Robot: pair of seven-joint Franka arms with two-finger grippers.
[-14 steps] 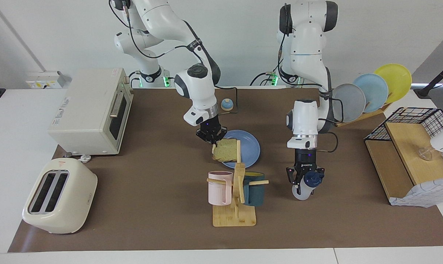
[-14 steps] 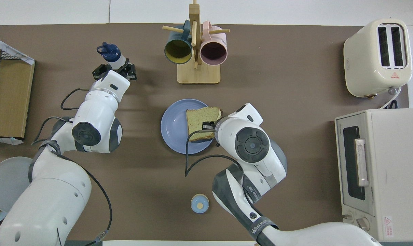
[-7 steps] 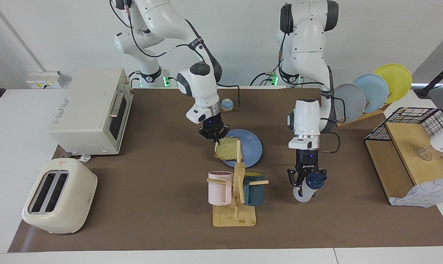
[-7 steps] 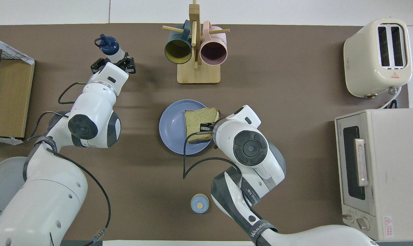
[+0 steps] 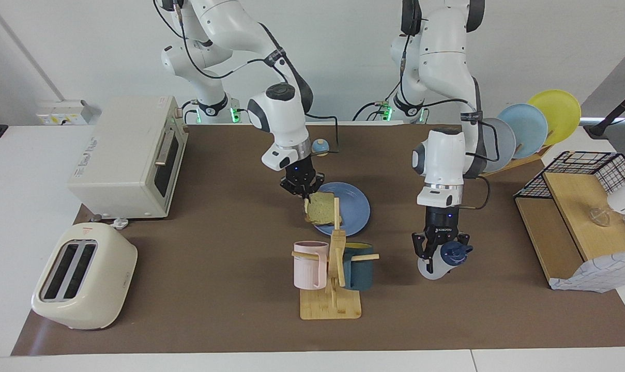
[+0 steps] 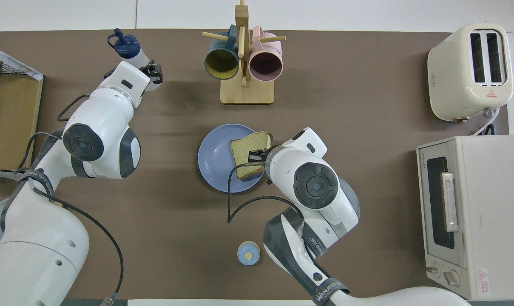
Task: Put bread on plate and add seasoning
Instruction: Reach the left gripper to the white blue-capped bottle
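Two grippers, each pinching one item.
Right gripper [image 5: 303,192] grips bread [image 5: 322,208], tilted over blue plate [image 5: 354,206]; left gripper [image 5: 439,254] clamps seasoning bottle [image 5: 446,258] above counter [image 5: 214,258], beside mug stand [image 5: 331,299].

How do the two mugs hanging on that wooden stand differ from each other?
The pink mug is pale with a ribbed wall; the teal mug is dark, and its wall looks smooth. Inside, the pink mug is a dull mauve, the teal mug olive yellow. The pink mug hangs toward the right arm's end of the table, the teal mug toward the left arm's. Both hang from pegs of the same wooden stand, are about the same size, and sit farther from the robots than the plate.
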